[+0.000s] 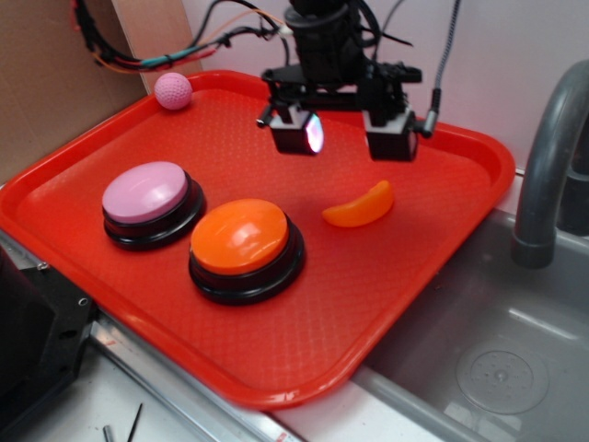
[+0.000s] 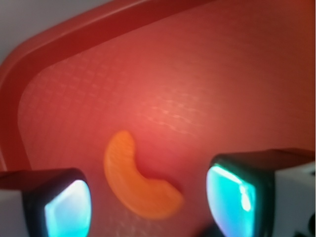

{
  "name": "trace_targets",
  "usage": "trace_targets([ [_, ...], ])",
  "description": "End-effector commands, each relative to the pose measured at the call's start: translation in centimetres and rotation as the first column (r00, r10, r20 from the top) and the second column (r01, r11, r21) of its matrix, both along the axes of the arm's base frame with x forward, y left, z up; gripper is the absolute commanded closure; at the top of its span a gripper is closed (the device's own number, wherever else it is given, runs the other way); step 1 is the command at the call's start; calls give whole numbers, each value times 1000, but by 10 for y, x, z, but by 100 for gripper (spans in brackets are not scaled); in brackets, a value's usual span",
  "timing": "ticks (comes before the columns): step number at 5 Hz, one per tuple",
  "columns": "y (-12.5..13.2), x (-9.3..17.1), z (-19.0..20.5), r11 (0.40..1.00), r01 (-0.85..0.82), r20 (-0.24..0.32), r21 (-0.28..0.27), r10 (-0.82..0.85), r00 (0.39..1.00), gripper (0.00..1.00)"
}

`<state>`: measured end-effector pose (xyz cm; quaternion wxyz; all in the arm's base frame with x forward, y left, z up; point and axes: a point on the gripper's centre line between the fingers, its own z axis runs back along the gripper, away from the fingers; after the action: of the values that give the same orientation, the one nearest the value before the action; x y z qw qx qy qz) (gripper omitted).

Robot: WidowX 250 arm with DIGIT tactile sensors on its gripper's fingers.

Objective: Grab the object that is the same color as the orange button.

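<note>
A small glossy orange crescent, the object [image 1: 360,205], lies flat on the red tray [image 1: 110,170], right of the orange button [image 1: 244,241]. My gripper [image 1: 342,136] hangs open above the tray, a little behind and above the crescent. In the wrist view the object [image 2: 138,178] lies on the tray between and just ahead of my gripper [image 2: 150,207], whose glowing pads [image 2: 227,200] stand wide apart and touch nothing.
A pink-lilac button [image 1: 149,198] sits left of the orange one. A pink dimpled ball [image 1: 173,91] rests at the tray's back left corner. A grey sink [image 1: 497,359] and faucet [image 1: 548,157] are to the right. Cables hang at the back.
</note>
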<state>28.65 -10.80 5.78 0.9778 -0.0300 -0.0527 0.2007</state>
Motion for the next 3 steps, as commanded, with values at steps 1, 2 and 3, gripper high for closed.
trace_targets([
  [1, -19, 21, -7, 1000, 28, 50, -3, -28, 998, 0],
  [2, -22, 18, -17, 998, 66, 36, 11, -66, 997, 0],
  [3, -21, 15, -26, 998, 63, 21, 24, -64, 998, 0],
])
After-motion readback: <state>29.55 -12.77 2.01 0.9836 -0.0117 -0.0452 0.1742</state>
